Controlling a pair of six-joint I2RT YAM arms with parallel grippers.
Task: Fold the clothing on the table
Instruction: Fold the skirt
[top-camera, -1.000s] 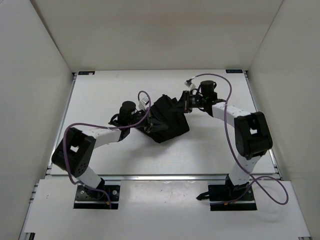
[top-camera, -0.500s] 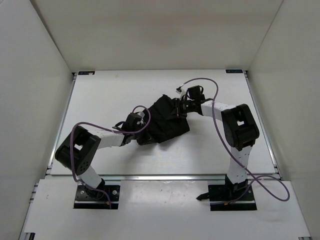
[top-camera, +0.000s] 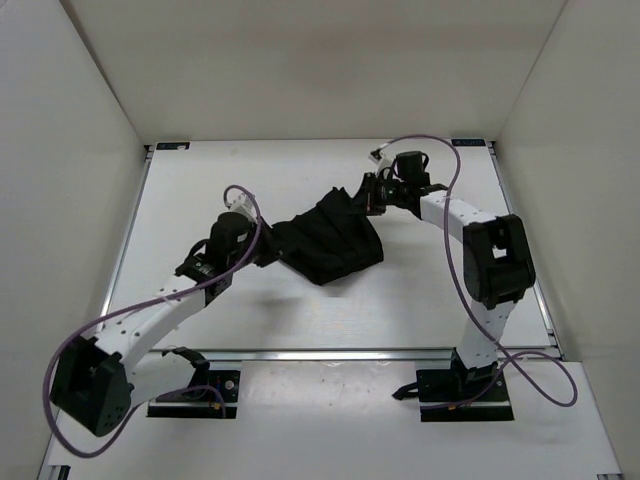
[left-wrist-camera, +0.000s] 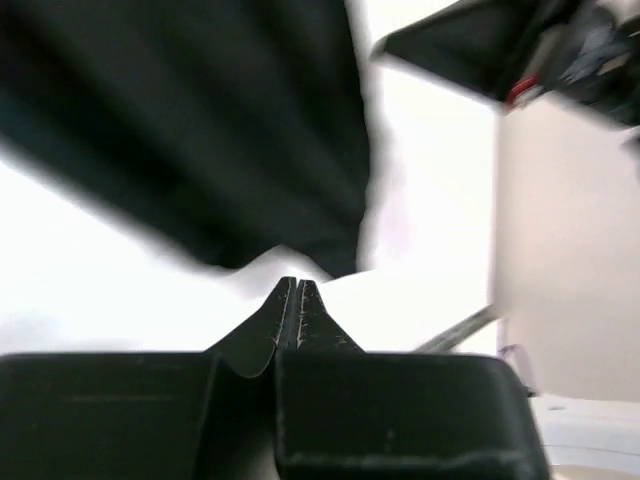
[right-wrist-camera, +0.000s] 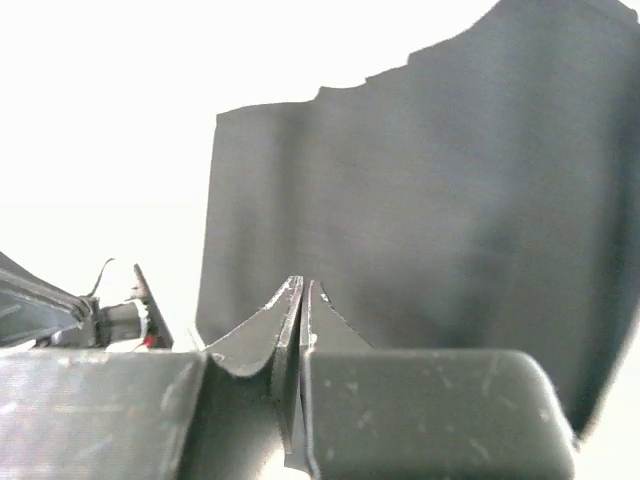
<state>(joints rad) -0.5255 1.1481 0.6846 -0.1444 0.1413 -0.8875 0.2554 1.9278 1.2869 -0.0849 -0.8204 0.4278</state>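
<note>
Since a second ago your left arm has swung out long and low, and the left gripper (top-camera: 262, 243) has moved away to the left. The clothing (top-camera: 328, 240) did not go with it. It was a tight dark bundle and still lies much as before. Your right gripper (top-camera: 371, 194) has barely shifted and stays at the garment's far right corner. The clothing sits near the middle of the table (top-camera: 420, 290), lying loose below the two tools.

Both sets of jaws are pressed narrow, tip against tip, each closed on nothing, above the fabric. In the left wrist view the gripper (left-wrist-camera: 297, 292) shows only touching tips, and the clothing (left-wrist-camera: 200, 120) is a blurred dark mass beyond them. In the right wrist view the closed tips show no fabric between them, and the clothing (right-wrist-camera: 420, 180) runs off the frame's right side.
</note>
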